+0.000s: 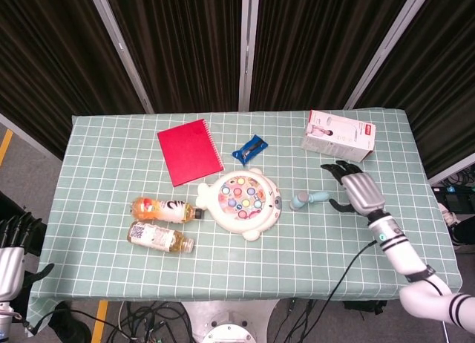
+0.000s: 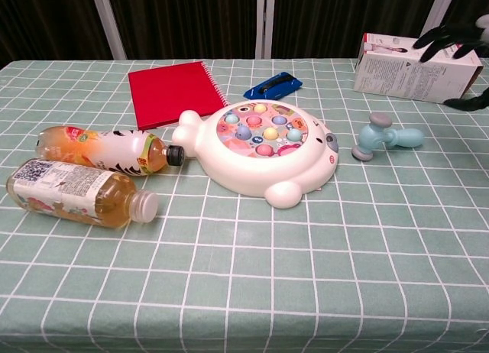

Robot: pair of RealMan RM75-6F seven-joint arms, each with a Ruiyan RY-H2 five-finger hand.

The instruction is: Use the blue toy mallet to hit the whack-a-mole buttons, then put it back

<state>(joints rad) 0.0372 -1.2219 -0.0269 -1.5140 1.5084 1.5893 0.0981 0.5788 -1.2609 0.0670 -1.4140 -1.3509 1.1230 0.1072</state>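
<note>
While the chest view catches only dark fingertips, the head view shows the whole right hand, fingers spread, holding nothing, just beside the blue mallet lying on the bench near the whack-a-mole toy.

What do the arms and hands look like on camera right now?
The right hand has a silver-grey back and black fingers. Its arm is white with black bands at the joints, and a black cable runs beside it. The left hand shows at the frame edge only: grey-white with dark fingers.
</note>
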